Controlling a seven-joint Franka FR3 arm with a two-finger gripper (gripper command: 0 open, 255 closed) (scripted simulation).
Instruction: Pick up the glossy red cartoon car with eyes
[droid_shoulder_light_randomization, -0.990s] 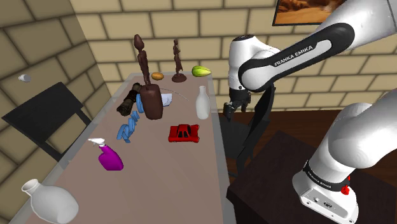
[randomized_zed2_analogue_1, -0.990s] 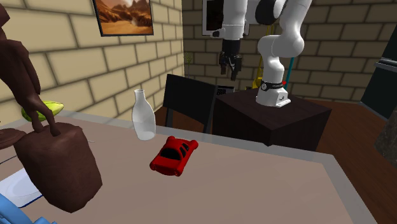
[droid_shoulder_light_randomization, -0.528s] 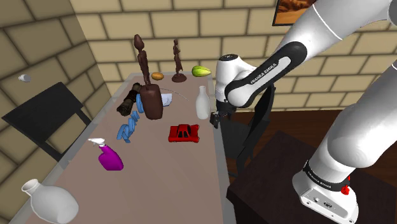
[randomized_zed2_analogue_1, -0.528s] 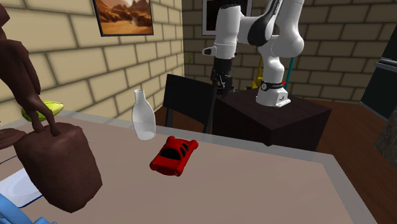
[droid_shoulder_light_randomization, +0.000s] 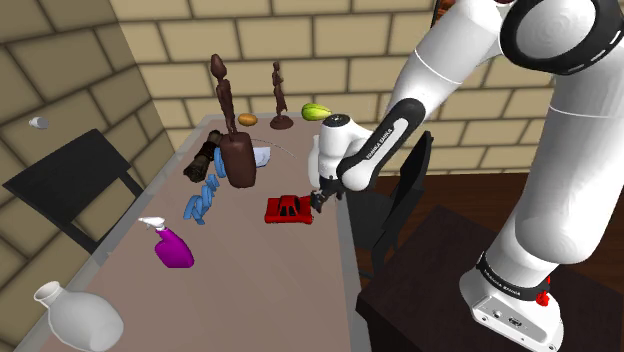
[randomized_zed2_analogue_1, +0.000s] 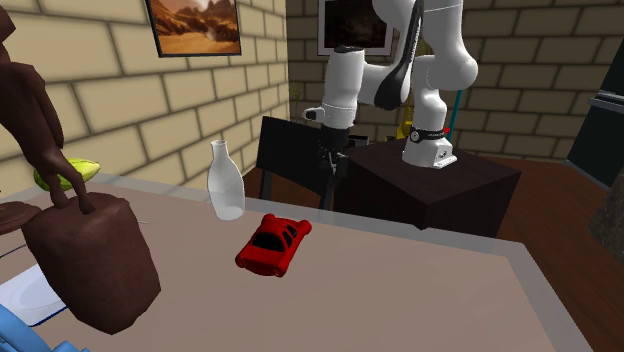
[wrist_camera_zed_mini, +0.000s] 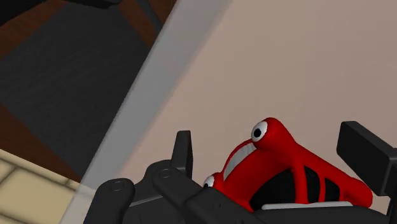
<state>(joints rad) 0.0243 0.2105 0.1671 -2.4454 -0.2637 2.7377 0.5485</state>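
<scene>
The glossy red cartoon car (droid_shoulder_light_randomization: 289, 209) lay flat on the pinkish-grey tabletop (droid_shoulder_light_randomization: 260, 290), close to the edge on the arm's side and near a white bottle (randomized_zed2_analogue_1: 226, 182). In the wrist view the car (wrist_camera_zed_mini: 283, 159) showed its face: two white eyes with dark pupils on raised bumps, and dark windows behind them. From the shoulder view it read as a low red shape with dark stripes. The black tool (droid_shoulder_light_randomization: 320, 196) hung just beside the car, by the tabletop's edge. In the wrist view its fingers (wrist_camera_zed_mini: 183, 150) stood wide apart, gripping nothing. The second exterior view showed a clear gap between the tool (randomized_zed2_analogue_1: 332, 166) and the car (randomized_zed2_analogue_1: 271, 244).
</scene>
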